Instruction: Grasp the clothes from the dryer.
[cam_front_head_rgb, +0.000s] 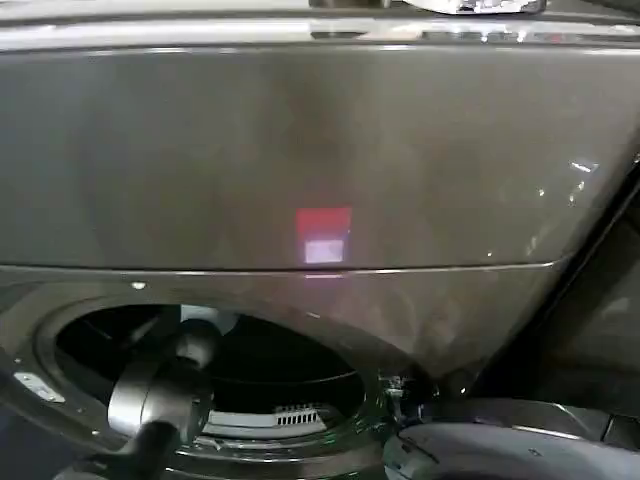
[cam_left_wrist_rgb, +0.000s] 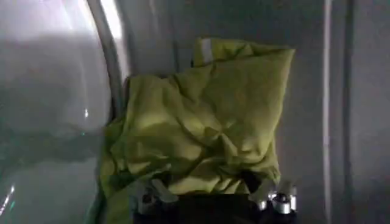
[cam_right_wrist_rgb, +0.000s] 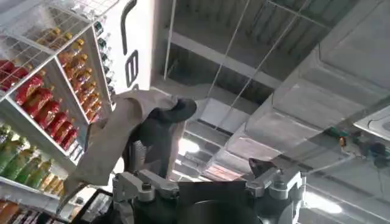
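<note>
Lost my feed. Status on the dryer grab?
Left claw open inside the drum, right at yellow-green garment. Not gripped yet. Right claw open, idle, pointing up. Nothing blocking.

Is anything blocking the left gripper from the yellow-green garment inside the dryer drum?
Nothing visible does. In the left wrist view the left gripper is open, fingers at the near edge of the yellow-green garment, which lies against the drum wall.

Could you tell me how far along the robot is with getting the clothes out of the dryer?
Done: the left arm is inside the dryer opening. In hand: the left gripper is open, fingers on either side of the near edge of the yellow-green garment, not closed on it. Left: closing and pulling it out. The right gripper points at the ceiling, open, nothing at its fingers.
</note>
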